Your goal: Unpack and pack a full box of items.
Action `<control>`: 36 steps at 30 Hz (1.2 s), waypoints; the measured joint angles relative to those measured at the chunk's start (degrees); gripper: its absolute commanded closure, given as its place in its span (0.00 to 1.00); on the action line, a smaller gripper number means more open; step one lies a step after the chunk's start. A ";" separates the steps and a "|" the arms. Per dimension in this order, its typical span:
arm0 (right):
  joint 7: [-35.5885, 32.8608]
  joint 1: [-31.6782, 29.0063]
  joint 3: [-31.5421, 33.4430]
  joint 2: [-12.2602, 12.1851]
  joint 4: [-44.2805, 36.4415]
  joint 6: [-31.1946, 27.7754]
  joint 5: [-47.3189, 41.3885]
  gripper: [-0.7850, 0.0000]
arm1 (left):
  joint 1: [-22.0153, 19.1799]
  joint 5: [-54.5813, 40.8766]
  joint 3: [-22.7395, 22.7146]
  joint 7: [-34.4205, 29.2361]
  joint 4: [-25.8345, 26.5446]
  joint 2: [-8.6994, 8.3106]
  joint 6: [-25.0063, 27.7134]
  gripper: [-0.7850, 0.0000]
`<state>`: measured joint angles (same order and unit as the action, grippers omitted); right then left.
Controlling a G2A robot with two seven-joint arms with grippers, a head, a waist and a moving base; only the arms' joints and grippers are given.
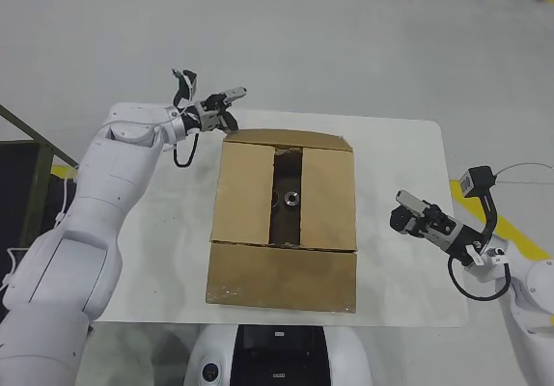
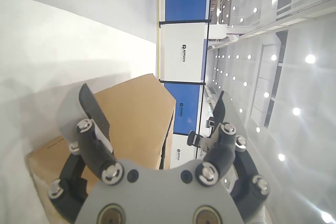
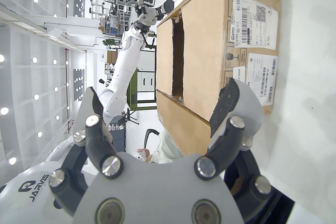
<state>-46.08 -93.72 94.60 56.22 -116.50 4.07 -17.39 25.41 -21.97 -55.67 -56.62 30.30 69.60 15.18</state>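
Jaws of the left gripper (image 1: pixel 232 108) are standing wide apart, clamping nothing, and it is hovering just beside the far left corner of the box (image 1: pixel 330 193), with one dark ribbed finger pad (image 2: pixel 90 107) showing in front of the cardboard in its own wrist view. Jaws of the right gripper (image 1: pixel 399 210) are likewise gaping and empty; it is hanging over the white tabletop (image 1: pixel 402 154) to the right of the box, clearly apart from it, pointing toward its right wall.

The box is sitting in the middle of the tabletop, a plain brown cardboard carton, shorter from far to near than across. Its two long top flaps (image 1: pixel 327 198) are lying nearly flat without meeting, leaving a dark slot along the middle. Ragged, torn cardboard is showing at the ends of that slot. A small round item (image 1: pixel 290 200) is lying down inside the gap. White printed labels (image 3: pixel 256 25) are sticking to the box's right wall.
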 measured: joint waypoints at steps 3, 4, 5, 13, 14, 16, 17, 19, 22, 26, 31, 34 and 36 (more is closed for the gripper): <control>0.00 0.00 0.00 0.00 0.00 0.00 0.00 0.00 | 0.08 -0.31 -0.49 -0.11 -0.20 -0.03 0.30 0.00; 0.00 0.00 0.00 0.00 0.00 0.00 0.00 0.00 | 0.08 -0.81 -0.96 0.21 -0.28 -0.09 0.83 0.00; 0.00 0.00 0.00 0.00 0.00 0.00 0.00 0.00 | 0.07 -1.35 -1.41 0.45 -0.31 -0.16 1.29 0.00; 0.00 0.00 0.00 0.00 0.00 0.00 0.00 0.00 | 0.10 -7.18 -6.64 -1.59 1.17 -1.48 5.53 0.00; 0.00 0.00 0.00 0.00 0.00 0.00 0.00 0.00 | 0.16 -7.73 -7.19 -2.58 1.44 -1.68 5.72 0.00; 0.00 0.00 0.00 0.00 0.00 0.00 0.00 0.00 | 0.17 -8.26 -8.40 -4.26 1.77 -2.24 5.83 0.00; 0.00 0.00 0.00 0.00 0.00 0.00 0.00 0.00 | 0.20 -8.79 -8.99 -5.02 1.87 -2.47 5.61 0.00; 0.00 0.00 0.00 0.00 0.00 0.00 0.00 0.00 | 0.39 -9.93 -10.54 -6.92 2.20 -3.14 5.32 0.00; 0.00 0.00 0.00 0.00 0.00 0.00 0.00 0.00 | 1.45 -11.60 -13.05 -10.82 3.45 -4.34 4.87 0.00; 0.00 0.00 0.00 0.00 0.00 0.00 0.00 0.00 | 3.55 -11.85 -16.36 -15.69 6.23 -6.29 2.65 0.00; 0.00 0.00 0.00 0.00 0.00 0.00 0.00 0.00 | 6.41 -8.37 -20.16 -19.67 11.46 -8.97 -0.79 0.00; 0.00 0.00 0.00 0.00 0.00 0.00 0.00 0.00 | 8.89 -7.15 -23.08 -22.45 14.82 -10.62 -2.54 0.00; 0.00 0.00 0.00 0.00 0.00 0.00 0.00 0.00 | 10.78 -7.31 -25.12 -24.11 16.88 -11.57 -3.76 0.00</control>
<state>-46.08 -93.72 94.60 56.22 -116.50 4.07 -17.39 36.20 -29.28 -80.79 -80.73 47.19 58.03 11.42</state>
